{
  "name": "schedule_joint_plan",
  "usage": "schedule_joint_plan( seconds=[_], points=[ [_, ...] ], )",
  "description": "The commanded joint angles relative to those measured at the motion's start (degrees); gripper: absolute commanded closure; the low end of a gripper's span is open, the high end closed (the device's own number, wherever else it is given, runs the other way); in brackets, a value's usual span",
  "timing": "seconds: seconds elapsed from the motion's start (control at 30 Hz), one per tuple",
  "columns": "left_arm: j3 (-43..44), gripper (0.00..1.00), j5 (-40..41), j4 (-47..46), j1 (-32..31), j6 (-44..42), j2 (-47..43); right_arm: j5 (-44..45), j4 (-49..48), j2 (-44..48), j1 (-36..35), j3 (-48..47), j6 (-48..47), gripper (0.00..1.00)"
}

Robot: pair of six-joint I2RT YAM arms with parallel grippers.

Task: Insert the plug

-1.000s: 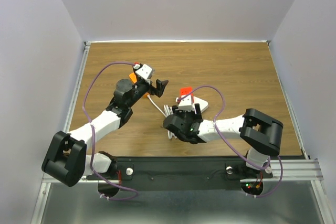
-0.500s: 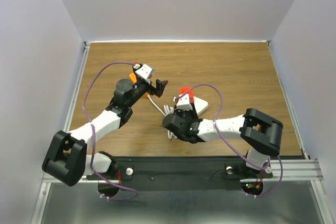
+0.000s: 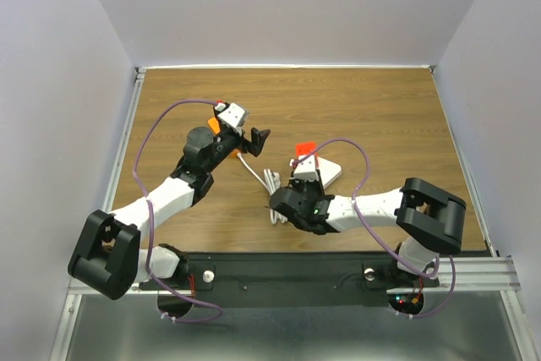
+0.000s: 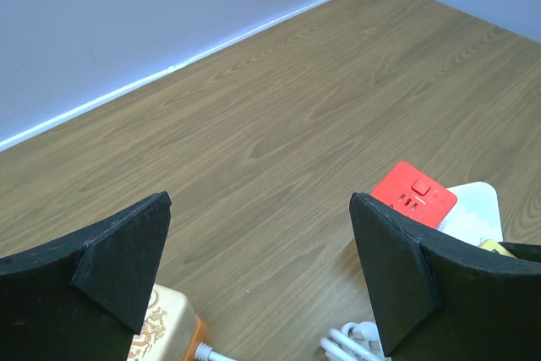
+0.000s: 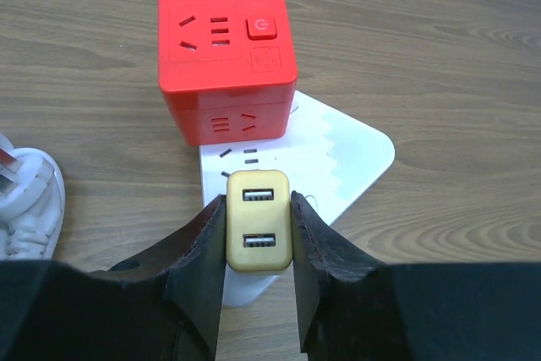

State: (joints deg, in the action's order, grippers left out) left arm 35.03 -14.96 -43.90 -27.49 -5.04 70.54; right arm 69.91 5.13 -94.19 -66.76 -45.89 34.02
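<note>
A gold two-port USB plug [image 5: 259, 220] stands on the white power strip [image 5: 355, 154], just in front of a red cube socket [image 5: 226, 57] that sits on the strip's far end. My right gripper [image 5: 258, 204] is shut on the plug, one finger pressed against each side. In the top view the right gripper [image 3: 306, 178] is at the strip [image 3: 331, 171], beside the red cube [image 3: 303, 150]. My left gripper [image 3: 254, 139] hangs open over the wood to the left, nothing between its fingers [image 4: 118, 259].
A cream and orange adapter [image 4: 165, 331] with a white cable lies under the left gripper. A coiled white cable [image 5: 25, 200] lies left of the strip, also visible as a bundle [image 3: 272, 188] between the two arms. A metal rail [image 3: 127, 133] edges the table's left side.
My right gripper has closed on the gold plug, and the right arm's elbow has swung a little to the right. The left arm has not moved.
</note>
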Motion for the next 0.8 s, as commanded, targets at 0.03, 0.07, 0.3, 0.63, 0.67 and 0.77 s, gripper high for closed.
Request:
schedule_joint_plan(
  seconds=[0.03, 0.07, 0.3, 0.63, 0.67, 0.77],
  points=[
    [2.24, 0.01, -0.07, -2.59, 0.41, 0.29, 0.12, -1.88, 0.85, -1.70, 0.49, 3.43, 5.79, 1.00],
    [2.24, 0.01, -0.07, -2.51, 0.41, 0.29, 0.21, -2.67, 0.94, -1.44, 0.49, 4.57, 7.27, 1.00],
    [2.06, 0.01, -0.33, -2.77, 0.41, 0.29, 0.03, -5.48, 1.90, -3.62, 0.49, 7.65, 12.91, 0.99],
    [1.89, 0.01, -0.60, -2.86, 0.41, 0.29, -0.32, -11.98, 2.70, -9.69, 0.49, 9.24, 17.74, 1.00],
    [1.80, 0.01, -0.51, -2.86, 0.41, 0.29, -0.32, -12.34, 2.70, -10.22, 0.49, 9.41, 18.01, 0.99],
    [1.54, 0.01, -0.60, -2.95, 0.41, 0.29, -0.67, -14.61, 2.61, -11.80, 0.49, 10.38, 19.59, 0.99]
  ],
)
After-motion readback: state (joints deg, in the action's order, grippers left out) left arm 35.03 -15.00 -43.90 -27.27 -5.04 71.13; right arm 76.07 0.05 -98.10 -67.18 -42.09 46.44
